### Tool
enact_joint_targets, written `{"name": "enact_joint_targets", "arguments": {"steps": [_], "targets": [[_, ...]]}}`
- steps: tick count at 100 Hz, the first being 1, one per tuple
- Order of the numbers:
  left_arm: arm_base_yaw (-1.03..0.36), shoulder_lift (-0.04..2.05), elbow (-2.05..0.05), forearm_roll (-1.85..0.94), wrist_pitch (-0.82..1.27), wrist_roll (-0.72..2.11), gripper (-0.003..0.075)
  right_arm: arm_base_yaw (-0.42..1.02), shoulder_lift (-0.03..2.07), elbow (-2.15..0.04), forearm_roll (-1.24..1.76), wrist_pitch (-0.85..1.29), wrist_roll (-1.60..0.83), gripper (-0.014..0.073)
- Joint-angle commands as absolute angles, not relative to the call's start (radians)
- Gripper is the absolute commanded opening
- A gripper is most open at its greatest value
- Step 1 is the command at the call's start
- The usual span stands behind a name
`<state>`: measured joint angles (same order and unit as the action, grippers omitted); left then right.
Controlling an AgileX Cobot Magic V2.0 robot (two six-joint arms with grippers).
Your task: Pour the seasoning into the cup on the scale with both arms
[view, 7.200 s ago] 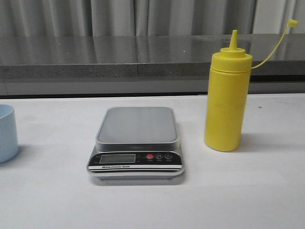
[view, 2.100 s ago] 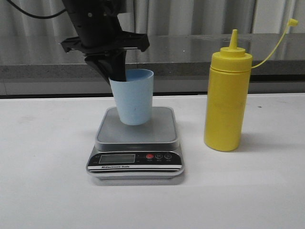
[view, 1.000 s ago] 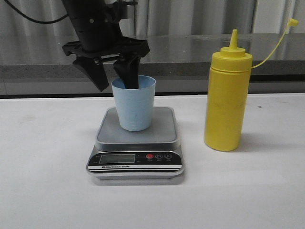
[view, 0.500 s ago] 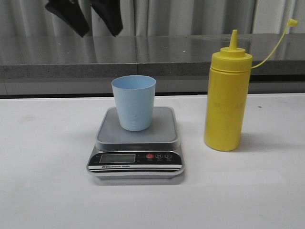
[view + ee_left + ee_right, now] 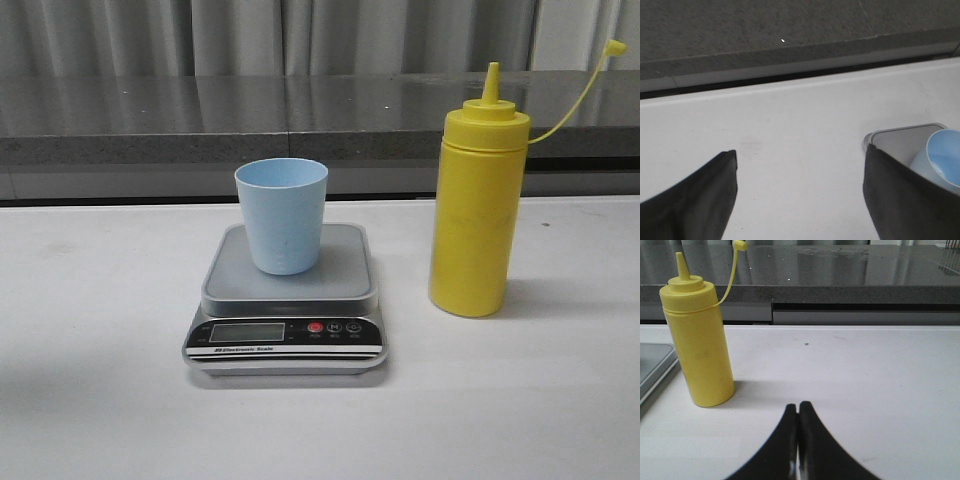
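Above cup point(image 5: 282, 215), left end effector point(image 5: 800, 200) gone

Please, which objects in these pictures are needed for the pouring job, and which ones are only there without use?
Needed for the job:
- tall yellow plastic squeeze bottle with uncapped cone nozzle
- small pale blue plastic cup, upright on the scale
- flat silver-grey digital scale
- left end effector, open
- right end effector, shut

Only there:
- white table
- dark grey stone ledge behind
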<state>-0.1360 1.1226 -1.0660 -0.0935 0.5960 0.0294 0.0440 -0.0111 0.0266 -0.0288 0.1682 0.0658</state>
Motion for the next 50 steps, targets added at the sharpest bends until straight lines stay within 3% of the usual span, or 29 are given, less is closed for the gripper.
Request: {"name": "enact_joint_targets", "arguments": {"steps": [1,50], "targets": [[-0.120,0.985,-0.987,-0.083,0.444,0.023,0.0502,0.039,-0.030,0.011,-0.038,0.085,0.057,-0.0068],[-0.116,0.412,-0.434,-0.071,0.209,0.027,0.0502,0.039,-0.030,0.011,-0.038,0.085,0.057,-0.0068]]}}
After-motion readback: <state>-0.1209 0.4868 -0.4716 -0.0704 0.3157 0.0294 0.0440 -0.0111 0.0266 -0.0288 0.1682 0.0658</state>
